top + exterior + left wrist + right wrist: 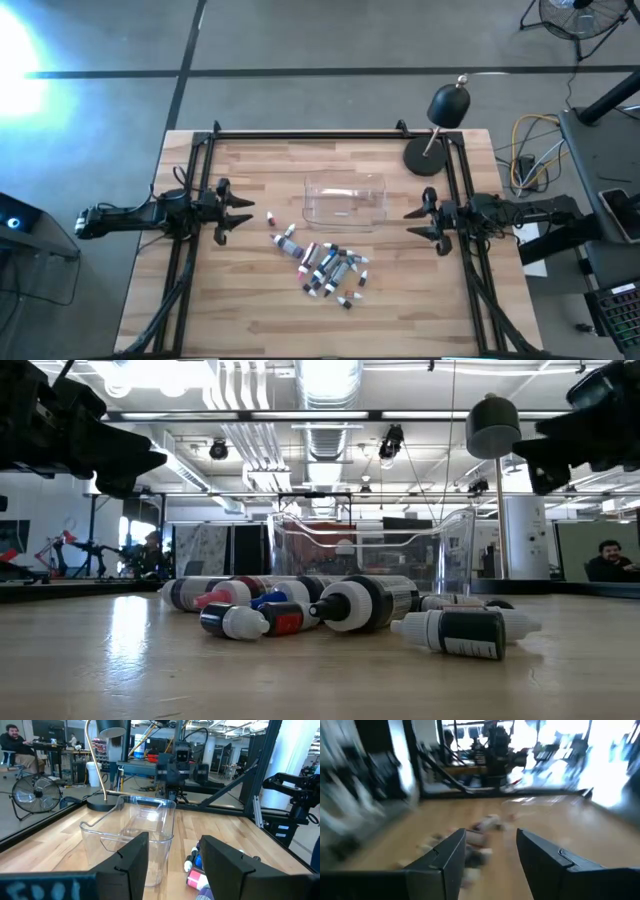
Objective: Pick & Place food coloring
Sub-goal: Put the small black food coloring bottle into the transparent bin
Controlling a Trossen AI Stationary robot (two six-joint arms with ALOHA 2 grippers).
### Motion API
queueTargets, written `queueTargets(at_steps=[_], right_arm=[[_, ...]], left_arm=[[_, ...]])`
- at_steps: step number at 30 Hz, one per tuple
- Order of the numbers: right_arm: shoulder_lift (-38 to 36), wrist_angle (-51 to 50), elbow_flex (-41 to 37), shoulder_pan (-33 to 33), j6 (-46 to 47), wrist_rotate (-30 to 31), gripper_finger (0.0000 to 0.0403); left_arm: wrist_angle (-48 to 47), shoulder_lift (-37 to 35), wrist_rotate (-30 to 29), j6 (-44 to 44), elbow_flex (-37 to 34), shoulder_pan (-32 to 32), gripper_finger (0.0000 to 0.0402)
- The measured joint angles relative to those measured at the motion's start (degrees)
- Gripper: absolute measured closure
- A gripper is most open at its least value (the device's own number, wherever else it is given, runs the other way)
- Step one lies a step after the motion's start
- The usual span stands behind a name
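Wooden table (250, 310), food coloring (325, 268) heaped beside tray (345, 197) (clear), left hand (243, 212), right hand (410, 222) — both spread, empty

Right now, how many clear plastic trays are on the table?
1: the clear tray sits mid-table, just behind the pile of food coloring bottles, between the two arms.
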Motion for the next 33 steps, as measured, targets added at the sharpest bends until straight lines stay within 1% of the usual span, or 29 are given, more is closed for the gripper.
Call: queueTargets(at_steps=[2,5,7,10,11,17,18,19,22,27,30,33], right_arm=[[0.0,0.5,0.0,0.0,12.2,-0.5,0.0234],[0.0,0.6,0.0,-0.1,28.6,0.5,0.0234],[0.1,0.5,0.0,-0.1,37.2,0.6,0.0234],[0.1,0.7,0.0,-0.1,43.3,0.9,0.0234],[0.2,1.0,0.0,-0.1,45.1,1.9,0.0234],[0.6,2.1,0.0,-0.1,54.2,16.0,0.0234],[0.9,2.5,0.0,-0.1,56.1,18.0,0.0234],[1.2,2.5,0.0,-0.1,58.0,18.6,0.0234],[2.3,2.4,0.0,-0.1,63.6,16.1,0.0234],[5.8,2.5,0.0,0.9,75.5,9.2,0.0234],[9.3,2.4,0.1,2.1,80.6,5.8,0.0234],[14.6,2.1,2.0,4.2,82.3,4.9,0.0234]], left_arm=[[0.0,0.0,0.0,0.0,0.0,0.0,0.0250],[0.0,0.0,0.0,0.0,0.0,0.0,0.0250],[0.0,0.0,0.0,0.0,0.0,0.0,0.0250],[0.0,0.0,0.0,0.0,0.0,0.0,0.0250],[0.0,0.0,0.0,0.0,0.0,0.0,0.0250],[0.0,0.0,0.0,0.0,0.0,0.0,0.0250],[0.0,0.0,0.0,0.0,0.0,0.0,0.0250],[0.0,0.0,0.0,0.0,0.0,0.0,0.0250],[0.0,0.0,0.0,0.0,0.0,0.0,0.0250],[0.0,0.0,0.0,0.0,0.0,0.0,0.0250],[0.0,0.0,0.0,0.0,0.0,0.0,0.0250],[0.0,0.0,0.0,0.0,0.0,0.0,0.0250]])
